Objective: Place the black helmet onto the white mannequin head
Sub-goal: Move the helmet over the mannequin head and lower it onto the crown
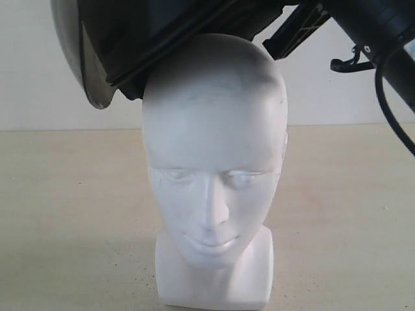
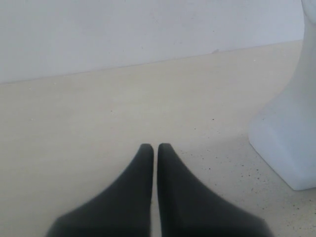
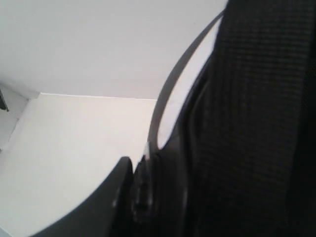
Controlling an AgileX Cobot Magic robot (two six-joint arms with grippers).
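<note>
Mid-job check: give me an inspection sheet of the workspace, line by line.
Surface: pale table, with fine dark specks near the neck base.
Job's things: white mannequin head stands upright, facing the exterior camera. The black helmet is tilted over its crown and not yet seated, with the visor on the left of that view.
Clutter: nothing seen.
Grippers: left gripper is shut and empty, low over the table beside the neck base. The right gripper is clamped on the helmet.
Cables: a black cable hangs off the right arm, apart from the head.
Surroundings: plain white wall.
</note>
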